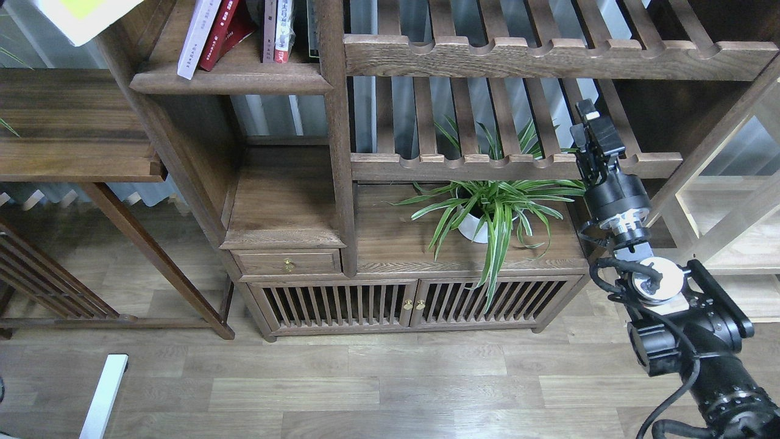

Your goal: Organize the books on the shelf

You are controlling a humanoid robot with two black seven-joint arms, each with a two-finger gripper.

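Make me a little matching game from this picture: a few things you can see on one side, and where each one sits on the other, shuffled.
Things
1. yellow-green book
2. white-spined book
3. potted plant
4. right tool

Places
A. leaning on the dark shelf beside red books
B. on the cabinet top, under a slatted rack
C. top left corner, mostly out of frame
D. in front of the lower slatted rack, far right

Pairs: 1-C, 2-A, 3-B, 4-D
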